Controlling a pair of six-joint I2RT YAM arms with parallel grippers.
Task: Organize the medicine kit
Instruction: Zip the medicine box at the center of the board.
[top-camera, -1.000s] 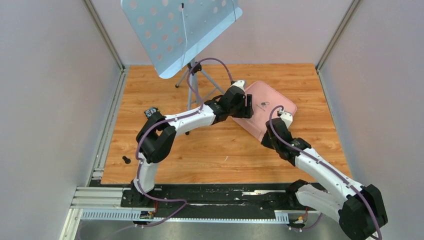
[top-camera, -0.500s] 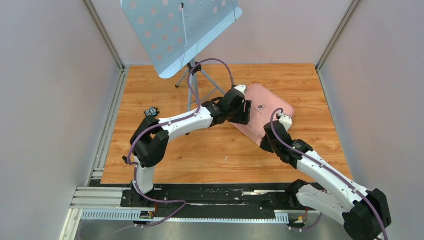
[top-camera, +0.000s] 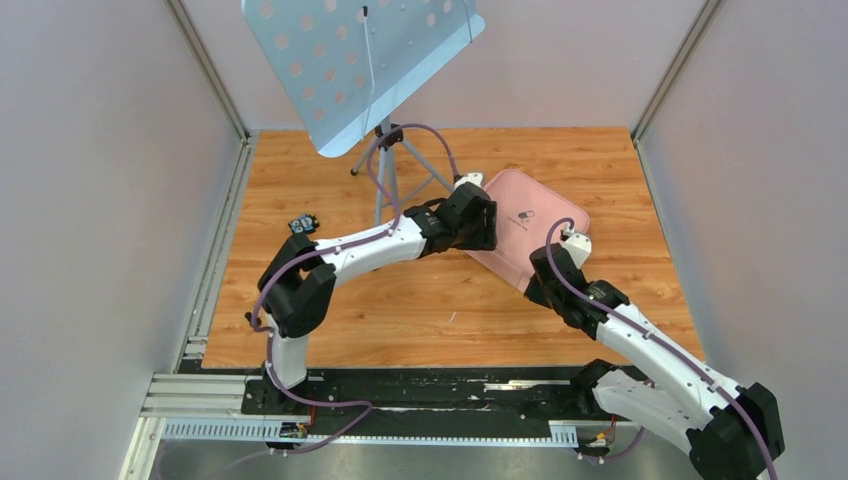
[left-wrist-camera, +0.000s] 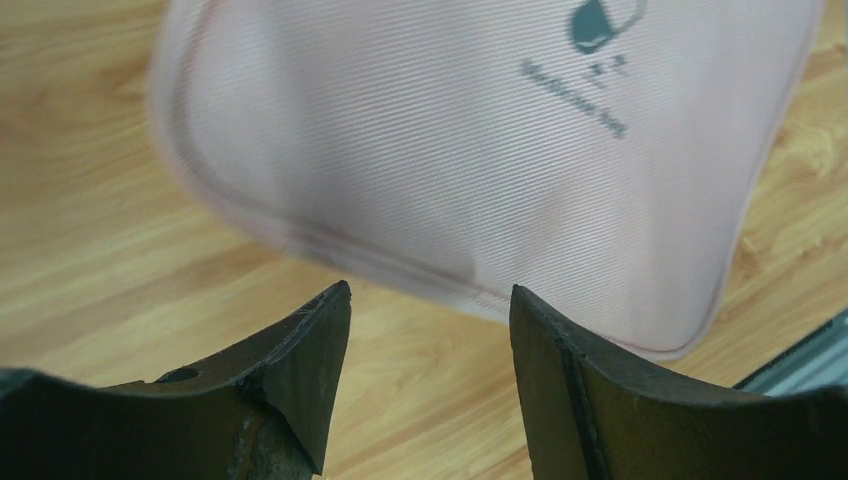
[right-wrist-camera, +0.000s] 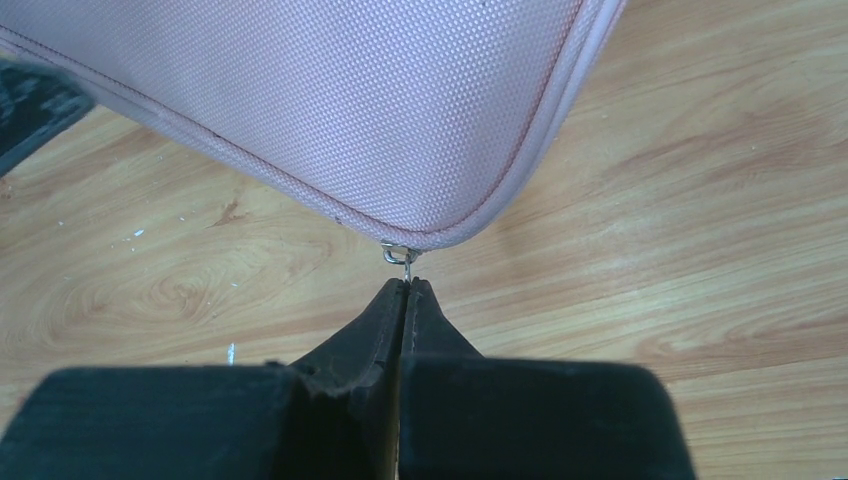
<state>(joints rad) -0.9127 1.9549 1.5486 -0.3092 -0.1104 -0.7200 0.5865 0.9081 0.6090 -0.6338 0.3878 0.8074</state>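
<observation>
R gripper (right-wrist-camera: 405, 288) clamped on medicine kit (right-wrist-camera: 330, 100) zip pull (right-wrist-camera: 399, 254), L gripper (left-wrist-camera: 430, 290) jaws apart

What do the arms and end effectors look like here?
The left arm and right arm have white links, black joints and a purple cable each. The left end effector and right end effector each have two dark, tapered fingers.

The medicine kit (top-camera: 530, 225), a pink soft rectangular case with rounded corners, was pictured zipped shut and lying lid up on the wooden table (top-camera: 300, 180), right of centre and turned diagonally. A small dark pill logo (top-camera: 524, 215) was seen on its lid, a metal zip pull (right-wrist-camera: 398, 255) at its near corner.
</observation>
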